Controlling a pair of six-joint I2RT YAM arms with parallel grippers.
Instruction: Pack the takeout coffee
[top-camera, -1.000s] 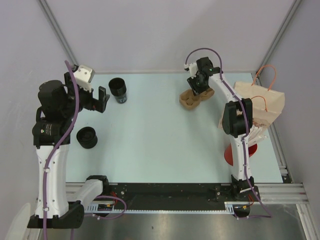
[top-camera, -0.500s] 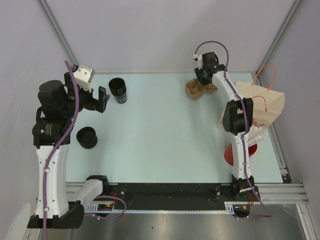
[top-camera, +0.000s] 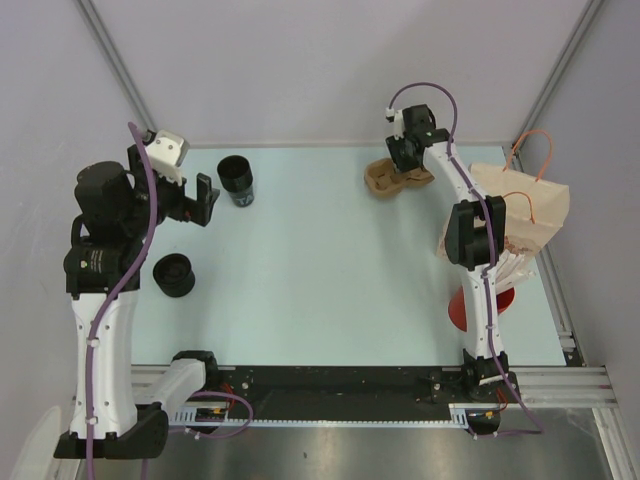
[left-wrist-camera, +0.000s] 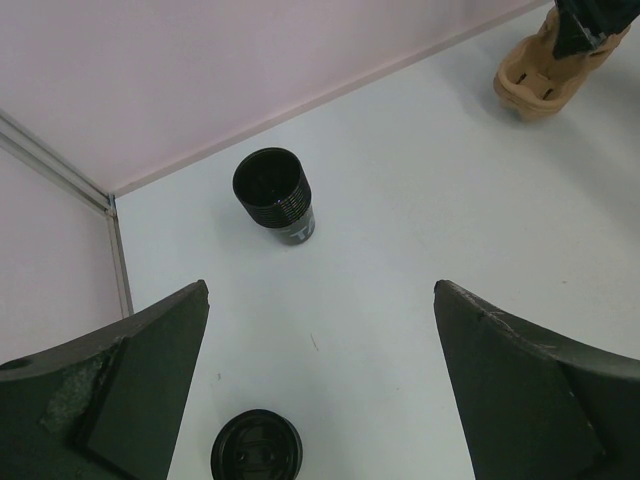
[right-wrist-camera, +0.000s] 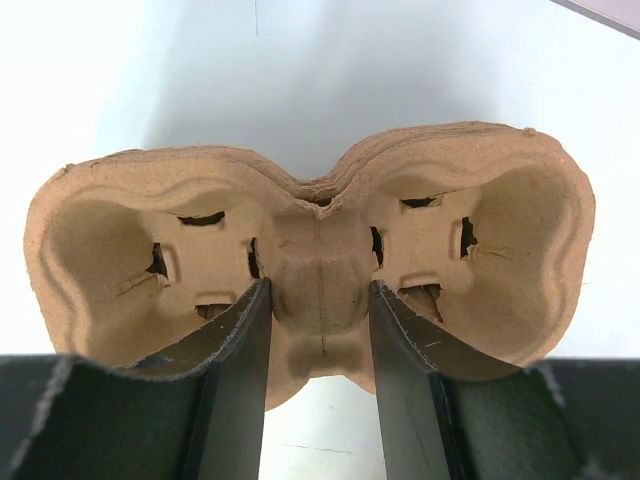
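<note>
Currently | right pincer clamps cup carrier by centre ridge | left pincer gaping, cup ahead

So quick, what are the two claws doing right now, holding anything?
Left gripper: open, holding nothing.
Right gripper: closed on the middle of the cardboard cup carrier.

Brown pulp two-cup carrier is far right; open black cup stands far left.

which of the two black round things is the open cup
The cup is the one farther back, standing tall with ribbed sides and an open mouth; the nearer one is a low lid.
</note>
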